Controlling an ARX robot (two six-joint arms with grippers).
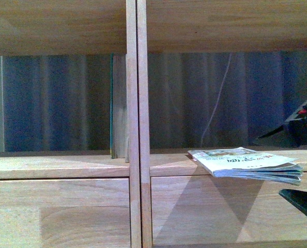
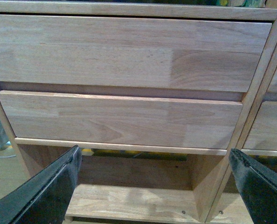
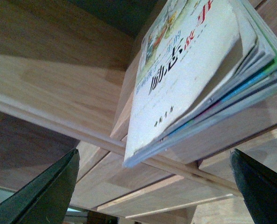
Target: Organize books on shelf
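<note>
The left end effector [image 2: 155,151] pointed squarely at the shelf [image 1: 137,103], its two black fingers [image 2: 54,186] spread wide with nothing between them. In its wrist view it faced two plain drawer fronts [image 2: 120,51], stacked one above the other, with an open compartment showing under them. The right end effector [image 3: 155,153] sat rolled over to the right of the book [image 1: 246,163], at about its height, its jaws equally wide apart and gripping nothing, clear of the cover.

The book lay flat on the floor of the compartment right of the central divider [image 1: 141,77], its near edge hanging out over the front lip. It was thin and floppy, with a white cover, a greenish picture toward one end, and dark lettering with some characters in red. Its layered edges sagged apart and showed streaks of blue, green and pink. Whether this was one volume or several thin ones I cannot tell.

The shelf was pale wood made of jointed planks, smooth and matt, with square edges and handleless drawers. Its compartments were open at the back onto a ribbed bluish-grey backdrop [image 1: 55,103].
</note>
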